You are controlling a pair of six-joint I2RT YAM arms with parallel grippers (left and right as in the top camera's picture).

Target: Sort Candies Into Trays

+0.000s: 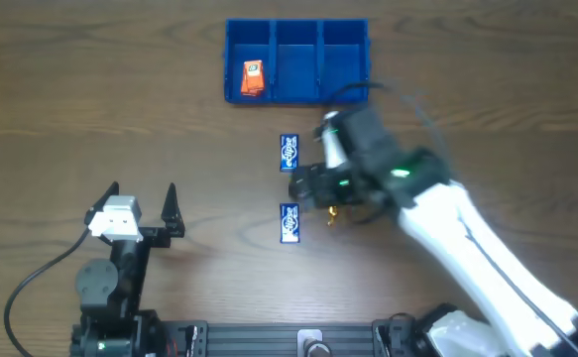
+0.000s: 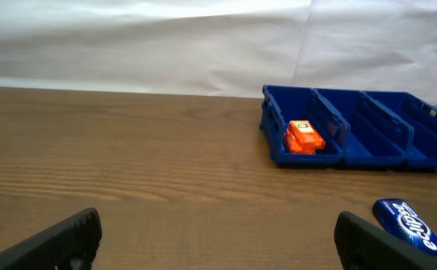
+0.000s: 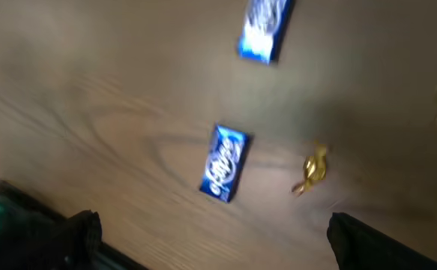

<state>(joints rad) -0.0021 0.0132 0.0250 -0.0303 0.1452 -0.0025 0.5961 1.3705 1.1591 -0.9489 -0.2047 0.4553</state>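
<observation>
We're looking at a wooden table (image 1: 90,99): the blue tray (image 1: 231,59) sits at the far side, the far blue bar (image 1: 289,153) lies mid-table, the near blue bar (image 1: 289,222) closer in, and a gold candy (image 3: 313,169) just right of it.

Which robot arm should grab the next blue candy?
Probably the right: the right gripper, open, is moving high above the table near the blue candies, while the left gripper sits farther off by its base.
</observation>
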